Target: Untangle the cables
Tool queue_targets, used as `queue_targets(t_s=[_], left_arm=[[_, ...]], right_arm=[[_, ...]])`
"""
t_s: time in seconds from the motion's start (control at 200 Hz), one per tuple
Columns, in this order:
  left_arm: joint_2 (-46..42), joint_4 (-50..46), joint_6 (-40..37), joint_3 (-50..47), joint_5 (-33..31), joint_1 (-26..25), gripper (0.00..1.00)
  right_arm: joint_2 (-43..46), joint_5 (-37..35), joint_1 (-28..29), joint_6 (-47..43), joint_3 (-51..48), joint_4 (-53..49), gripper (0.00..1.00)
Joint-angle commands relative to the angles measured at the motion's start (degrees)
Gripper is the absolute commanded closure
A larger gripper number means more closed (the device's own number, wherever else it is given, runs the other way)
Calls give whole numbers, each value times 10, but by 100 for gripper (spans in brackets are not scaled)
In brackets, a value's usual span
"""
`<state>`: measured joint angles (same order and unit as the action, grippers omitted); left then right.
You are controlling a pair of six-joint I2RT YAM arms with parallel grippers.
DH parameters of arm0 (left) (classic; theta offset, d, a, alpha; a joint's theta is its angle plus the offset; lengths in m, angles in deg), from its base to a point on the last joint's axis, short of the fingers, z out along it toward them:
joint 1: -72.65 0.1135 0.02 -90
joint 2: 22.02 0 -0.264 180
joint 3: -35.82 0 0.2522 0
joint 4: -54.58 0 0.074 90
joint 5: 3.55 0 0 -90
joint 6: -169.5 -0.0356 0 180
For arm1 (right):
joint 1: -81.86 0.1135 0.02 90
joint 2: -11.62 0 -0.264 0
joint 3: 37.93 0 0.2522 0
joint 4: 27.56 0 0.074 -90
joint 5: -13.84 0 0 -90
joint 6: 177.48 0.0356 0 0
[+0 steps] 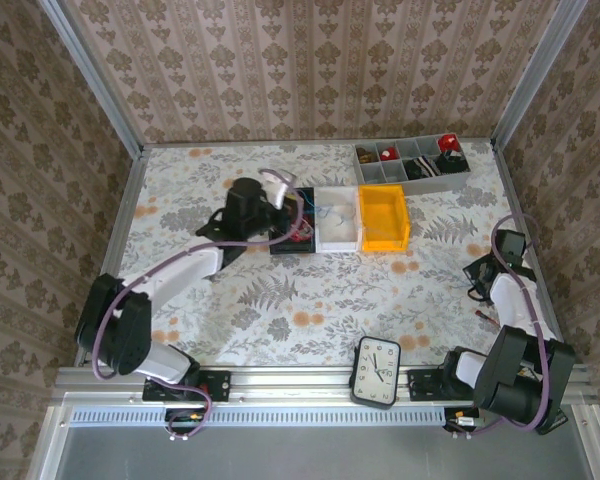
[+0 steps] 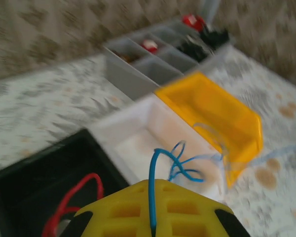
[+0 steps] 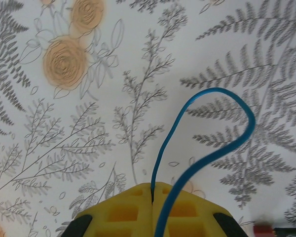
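Pinching blue cables [image 2: 151, 190]: left tool [image 2: 152, 229] beside white bin [image 2: 108, 134]'s rim, right tool [image 3: 153, 197] over open table [image 3: 64, 148].

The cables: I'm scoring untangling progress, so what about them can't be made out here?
Top external: the cables are tiny and partly under the left arm; crossings unreadable.
Left wrist: blur smears the whitish cable; the red cable is cut off by the bottom edge.
Right wrist: the blue loop runs off the bottom edge over the yellow fingers; ends unseen.

We see a small robot test booth. Metal rails [image 1: 280, 381] frame wallpapered panels [image 1: 310, 70] and a flowered worktop [image 1: 300, 290].
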<state>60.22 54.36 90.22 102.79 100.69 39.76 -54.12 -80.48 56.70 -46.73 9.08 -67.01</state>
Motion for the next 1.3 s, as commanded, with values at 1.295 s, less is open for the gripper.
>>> queue_targets(t_s=[1.295], left_arm=[[-141, 48, 91, -242, 126, -10, 100]], right_arm=[[140, 194, 68, 21, 136, 95, 100]])
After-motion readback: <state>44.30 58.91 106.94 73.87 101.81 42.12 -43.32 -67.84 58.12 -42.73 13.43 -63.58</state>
